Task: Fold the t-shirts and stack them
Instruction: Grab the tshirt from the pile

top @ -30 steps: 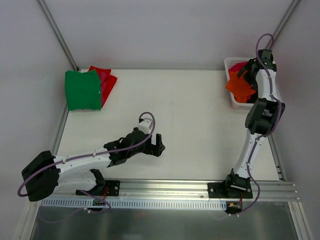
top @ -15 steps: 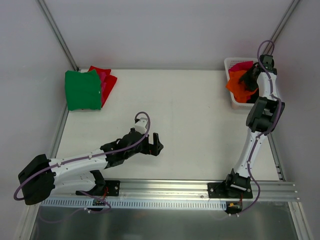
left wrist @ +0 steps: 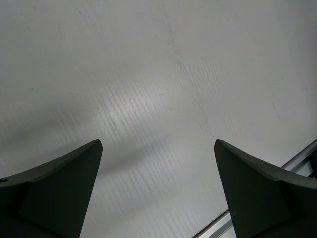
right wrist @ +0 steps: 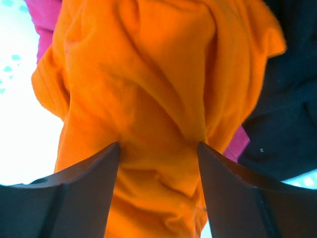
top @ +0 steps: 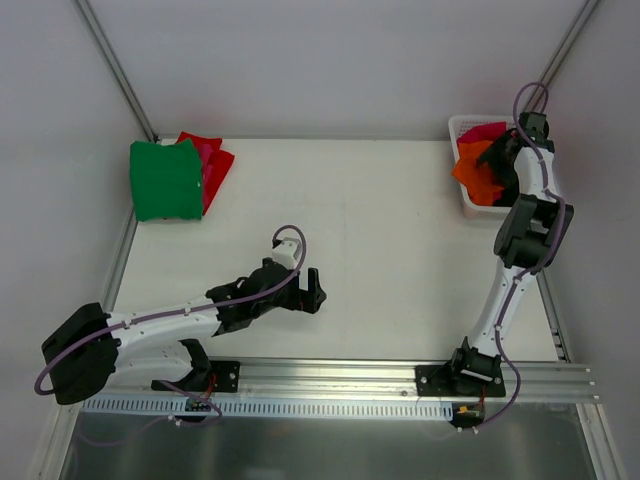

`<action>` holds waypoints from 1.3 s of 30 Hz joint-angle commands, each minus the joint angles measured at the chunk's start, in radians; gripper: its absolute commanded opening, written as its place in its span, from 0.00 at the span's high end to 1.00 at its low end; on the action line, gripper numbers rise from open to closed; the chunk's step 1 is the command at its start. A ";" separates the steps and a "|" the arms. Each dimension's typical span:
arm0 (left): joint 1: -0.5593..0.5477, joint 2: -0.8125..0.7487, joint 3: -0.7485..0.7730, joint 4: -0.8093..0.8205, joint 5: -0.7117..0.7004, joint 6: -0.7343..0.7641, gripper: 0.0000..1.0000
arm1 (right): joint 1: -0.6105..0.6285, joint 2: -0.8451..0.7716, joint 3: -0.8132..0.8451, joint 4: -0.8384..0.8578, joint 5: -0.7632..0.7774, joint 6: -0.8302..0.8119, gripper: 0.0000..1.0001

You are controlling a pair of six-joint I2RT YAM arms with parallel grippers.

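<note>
An orange t-shirt (top: 478, 172) lies bunched in the white basket (top: 458, 127) at the back right, partly over its left rim. My right gripper (top: 506, 150) is down in the basket, its jaws apart with a fold of the orange t-shirt (right wrist: 148, 74) between the fingertips (right wrist: 111, 153). A magenta-pink t-shirt (right wrist: 42, 20) and a black t-shirt (right wrist: 292, 99) lie under the orange one. A folded green t-shirt (top: 165, 180) lies on a red t-shirt (top: 214, 160) at the back left. My left gripper (top: 318, 290) is open and empty over bare table (left wrist: 158, 74).
A metal rail (top: 330, 375) runs along the near table edge, and it shows at the bottom right of the left wrist view (left wrist: 297, 161). Slanted frame posts (top: 115, 70) stand at the back corners.
My right gripper has moved a little lower into the basket over the orange t-shirt. My left arm shifted slightly and returned near where it was.
</note>
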 commanded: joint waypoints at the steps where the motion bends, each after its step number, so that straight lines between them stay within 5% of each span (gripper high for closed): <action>1: 0.010 0.015 0.033 0.009 0.001 -0.009 0.01 | -0.005 -0.119 -0.017 0.003 0.023 -0.018 0.30; 5: 0.008 0.034 0.041 0.007 0.009 -0.009 0.01 | -0.005 -0.141 -0.021 0.014 0.023 -0.029 0.26; 13: 0.008 0.029 0.038 0.007 0.011 -0.012 0.01 | -0.005 -0.102 -0.007 0.015 0.017 -0.030 0.44; 27: 0.008 -0.008 0.010 0.004 0.003 -0.024 0.01 | -0.005 -0.038 -0.008 0.010 -0.018 -0.006 0.43; 30: 0.008 -0.022 -0.001 0.003 -0.002 -0.026 0.01 | -0.005 -0.003 0.025 -0.017 -0.035 0.000 0.57; 31: 0.008 -0.026 -0.001 0.000 -0.003 -0.027 0.01 | -0.007 0.008 0.036 -0.035 -0.045 0.002 0.76; 34: 0.008 -0.037 -0.008 -0.002 -0.008 -0.030 0.01 | -0.010 0.019 0.042 -0.043 -0.052 0.019 0.99; 39: 0.008 -0.049 -0.018 -0.005 -0.011 -0.035 0.01 | -0.011 -0.015 0.029 -0.043 -0.036 0.023 1.00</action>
